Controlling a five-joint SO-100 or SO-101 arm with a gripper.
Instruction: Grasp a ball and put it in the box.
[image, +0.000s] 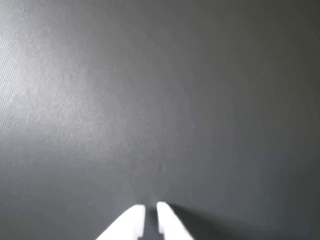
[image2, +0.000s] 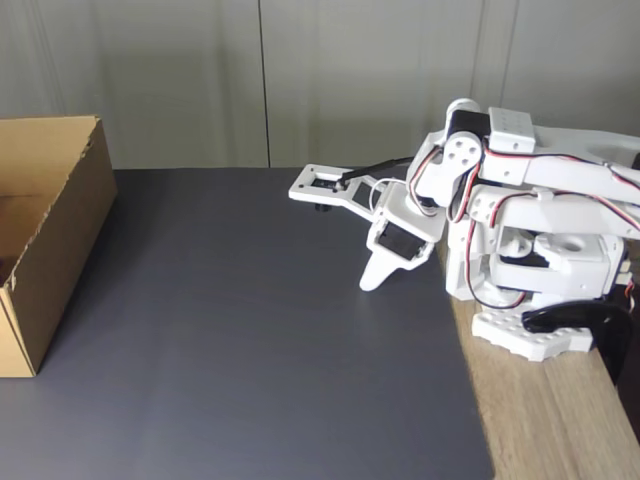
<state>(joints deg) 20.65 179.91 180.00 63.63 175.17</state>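
Resting nearly closed and empty on the dark mat, claw, box well apart.

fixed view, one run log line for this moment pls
arm folded at base | gripper shut, tips near dark mat | box at left edge | fingers empty

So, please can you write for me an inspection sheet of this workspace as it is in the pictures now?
Surface: dark grey mat over a wooden table, bare wood along the right edge in the fixed view.
Job's things: brown cardboard box, open at the top, at the mat's left edge; ball: nothing seen.
Clutter: nothing seen.
Gripper: white gripper, folded low near the arm's base, tips close together with a narrow gap, holding nothing.
Cables: red, white and black wires along the arm's joints.
Surroundings: plain grey wall panels behind the table.
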